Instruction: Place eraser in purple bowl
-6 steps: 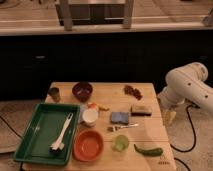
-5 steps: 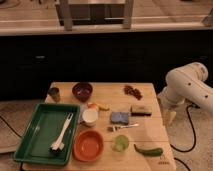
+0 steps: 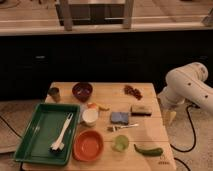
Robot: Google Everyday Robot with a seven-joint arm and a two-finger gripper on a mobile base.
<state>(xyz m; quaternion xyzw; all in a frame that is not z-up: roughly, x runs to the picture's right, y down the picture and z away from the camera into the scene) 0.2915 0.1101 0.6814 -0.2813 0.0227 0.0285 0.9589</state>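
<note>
The dark purple bowl point(image 3: 82, 91) sits empty at the back left of the wooden table point(image 3: 150, 131). A small tan and dark rectangular block point(image 3: 141, 110) lies right of centre and a flat blue pad point(image 3: 119, 118) lies beside it; I cannot tell which one is the eraser. My white arm point(image 3: 189, 89) reaches in from the right. My gripper point(image 3: 170, 117) hangs pointing down just off the table's right edge, to the right of the tan block and apart from it. It holds nothing that I can see.
A green tray point(image 3: 35, 135) with a white brush point(image 3: 62, 135) sits front left. Also on the table are an orange bowl point(image 3: 89, 145), a white cup point(image 3: 90, 116), a small dark cup point(image 3: 54, 93), a fork point(image 3: 123, 127), a lime-green piece point(image 3: 120, 143), a green pepper point(image 3: 148, 150) and a red-brown cluster point(image 3: 132, 91).
</note>
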